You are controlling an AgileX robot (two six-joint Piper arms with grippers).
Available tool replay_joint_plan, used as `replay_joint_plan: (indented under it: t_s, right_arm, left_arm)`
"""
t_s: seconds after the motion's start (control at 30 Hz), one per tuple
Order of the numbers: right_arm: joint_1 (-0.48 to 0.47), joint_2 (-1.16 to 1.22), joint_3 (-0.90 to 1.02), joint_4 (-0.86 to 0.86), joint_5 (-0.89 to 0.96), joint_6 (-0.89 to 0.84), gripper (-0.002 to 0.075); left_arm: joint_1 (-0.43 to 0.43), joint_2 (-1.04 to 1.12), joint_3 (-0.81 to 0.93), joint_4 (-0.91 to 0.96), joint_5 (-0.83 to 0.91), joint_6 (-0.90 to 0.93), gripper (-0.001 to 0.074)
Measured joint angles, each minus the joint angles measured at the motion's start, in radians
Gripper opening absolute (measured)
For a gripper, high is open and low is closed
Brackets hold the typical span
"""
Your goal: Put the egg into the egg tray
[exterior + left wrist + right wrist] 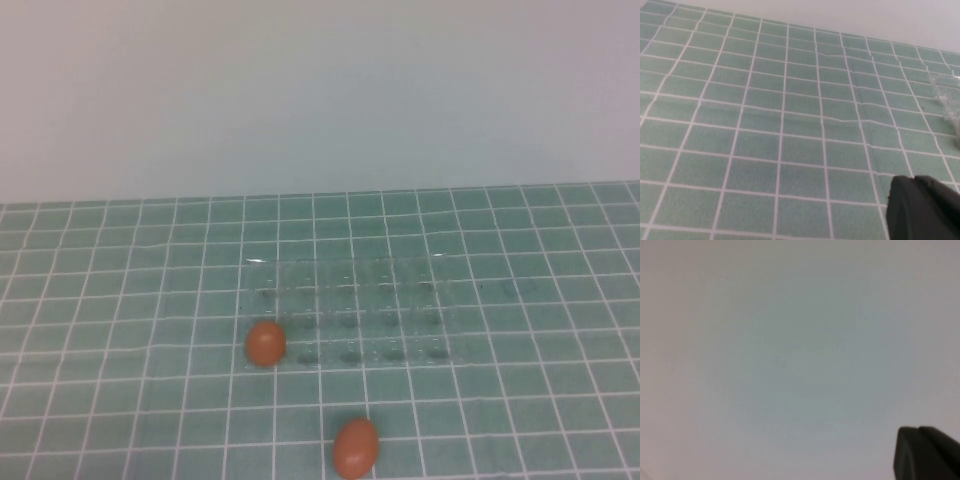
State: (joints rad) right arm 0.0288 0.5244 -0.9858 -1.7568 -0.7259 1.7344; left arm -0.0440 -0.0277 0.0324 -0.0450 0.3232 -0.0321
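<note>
The clear egg tray (pixel 350 262) lies in the middle of the green tiled table, and its dimpled cups show faintly. One orange-brown egg (pixel 265 343) appears to sit in the tray's near-left corner cup. A second egg (pixel 355 447), looking the same, lies on the table nearer to me, apart from the tray. Neither gripper shows in the high view. My left gripper (pixel 915 182) hangs shut and empty above bare tiles, with a corner of the tray (pixel 946 95) off to one side. My right gripper (pixel 918 432) is shut and empty, facing the blank wall.
A plain pale wall (pixel 320 90) rises behind the table's far edge. Tiled table surface (pixel 100 300) lies open on both sides of the tray.
</note>
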Motion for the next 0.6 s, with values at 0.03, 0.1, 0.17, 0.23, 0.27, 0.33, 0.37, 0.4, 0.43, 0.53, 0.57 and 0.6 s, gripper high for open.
replay_joint_plan:
  t_s: [0.03, 0.1, 0.17, 0.23, 0.27, 0.33, 0.37, 0.4, 0.43, 0.53, 0.57, 0.6]
  right_arm:
    - [0.000, 0.011, 0.000, -0.005, 0.008, 0.015, -0.0002]
    - [0.000, 0.034, 0.000, -0.011, 0.033, 0.055, -0.0002]
    - [0.000, 0.052, 0.000, -0.012, 0.066, 0.100, -0.0001]
    - [0.000, 0.065, 0.000, -0.013, 0.094, 0.151, -0.0001]
    - [0.000, 0.069, 0.000, -0.013, 0.101, 0.178, -0.0001]
    - [0.000, 0.078, 0.000, -0.013, 0.106, 0.238, -0.0002]
    - [0.000, 0.080, 0.000, -0.013, 0.106, 0.259, -0.0002]
    - [0.000, 0.080, 0.000, -0.013, 0.106, 0.276, -0.0001]
    - [0.000, 0.080, 0.000, -0.013, 0.106, 0.281, -0.0001]
    - [0.000, 0.080, 0.000, -0.013, 0.104, 0.285, -0.0002]
    - [0.002, 0.080, 0.000, -0.013, 0.104, 0.285, -0.0001]
    - [0.003, 0.080, 0.000, -0.013, 0.104, 0.285, -0.0002]
  left_arm:
    - [0.000, 0.000, 0.000, 0.000, 0.000, 0.000, -0.0001]
    - [0.000, 0.000, 0.000, 0.000, 0.000, 0.000, -0.0001]
    - [0.000, 0.000, 0.000, 0.000, 0.000, 0.000, -0.0001]
    - [0.000, 0.000, 0.000, 0.000, 0.000, 0.000, -0.0001]
    - [0.000, 0.000, 0.000, 0.000, 0.000, 0.000, -0.0001]
    - [0.000, 0.000, 0.000, 0.000, 0.000, 0.000, -0.0001]
    - [0.000, 0.000, 0.000, 0.000, 0.000, 0.000, -0.0001]
    - [0.000, 0.000, 0.000, 0.000, 0.000, 0.000, -0.0001]
    - [0.000, 0.000, 0.000, 0.000, 0.000, 0.000, 0.0000]
    - [0.000, 0.000, 0.000, 0.000, 0.000, 0.000, -0.0001]
    - [0.000, 0.000, 0.000, 0.000, 0.000, 0.000, -0.0001]
    - [0.000, 0.000, 0.000, 0.000, 0.000, 0.000, -0.0001]
